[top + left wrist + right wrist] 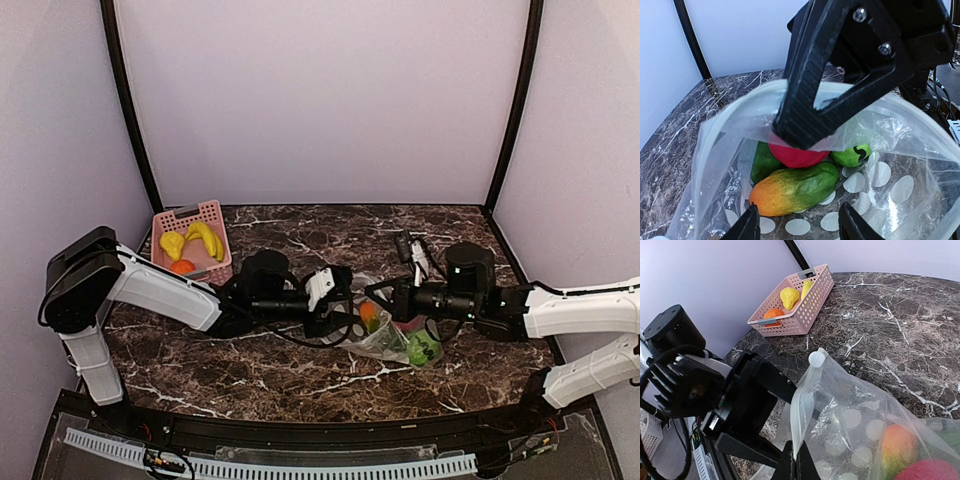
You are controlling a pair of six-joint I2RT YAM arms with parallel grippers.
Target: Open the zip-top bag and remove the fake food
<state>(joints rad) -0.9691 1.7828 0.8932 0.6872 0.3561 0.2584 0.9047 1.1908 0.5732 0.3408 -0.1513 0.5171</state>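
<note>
The zip-top bag [890,190] is clear with pale dots. It lies mid-table between my 2 arms, its mouth gaping toward the left wrist camera. My right gripper [800,136] is pinched tight on the upper rim, and my left gripper [800,227] is about half open with nothing gripped. Bare marble table [900,315] surrounds it. Inside is the fake food [795,187] — 4 pieces. The pink basket [810,309] sits far left — yellow toys [788,296] in it.

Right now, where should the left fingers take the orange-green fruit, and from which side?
Probably across its narrow middle, straight in through the open bag. The fruit lies on its side nearest the opening, crosswise to the open left fingers, red ball behind.
</note>
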